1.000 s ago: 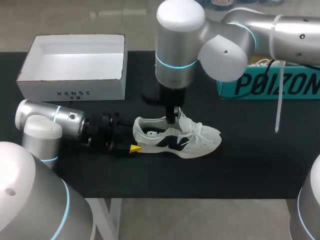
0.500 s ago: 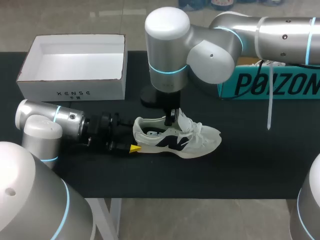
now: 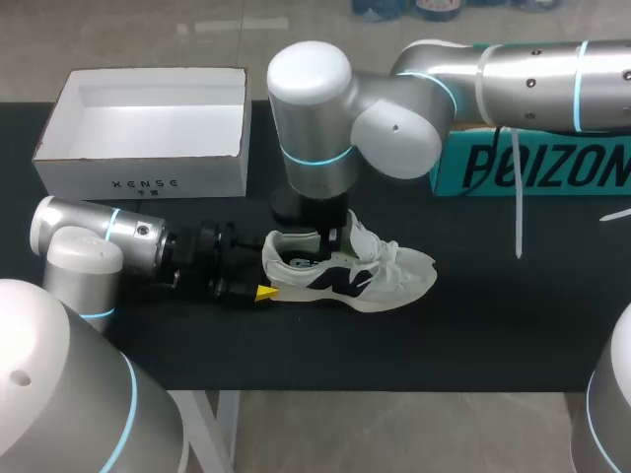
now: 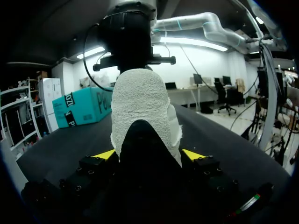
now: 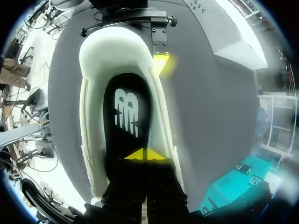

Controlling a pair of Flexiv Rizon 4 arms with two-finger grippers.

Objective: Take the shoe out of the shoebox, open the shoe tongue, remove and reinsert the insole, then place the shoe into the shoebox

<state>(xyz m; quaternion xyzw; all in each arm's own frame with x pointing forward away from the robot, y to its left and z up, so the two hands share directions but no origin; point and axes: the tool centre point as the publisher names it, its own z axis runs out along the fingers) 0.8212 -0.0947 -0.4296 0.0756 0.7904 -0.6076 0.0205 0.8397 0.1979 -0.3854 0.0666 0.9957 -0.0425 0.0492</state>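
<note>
A white sneaker with dark side panels (image 3: pixel 380 276) lies on the black table, toe to the right. My left gripper (image 3: pixel 266 268) comes in low from the left, and its yellow-tipped fingers press both sides of the heel (image 4: pixel 140 107). In its own view the left gripper (image 4: pixel 148 155) has the heel filling the gap. My right gripper (image 3: pixel 333 239) points straight down into the shoe opening. There the right gripper (image 5: pixel 144 154) is shut, tips together on the black insole (image 5: pixel 126 107) near the tongue end. Whether it pinches the insole I cannot tell.
The open white shoebox (image 3: pixel 148 182) stands at the back left, empty inside. A teal box (image 3: pixel 532 168) sits at the back right behind my right arm. Bare black tabletop lies in front of and to the right of the shoe.
My right arm's elbow and upper links have swung leftward over the shoe, while its gripper has come down into the opening. The left gripper and the shoe have not moved.
</note>
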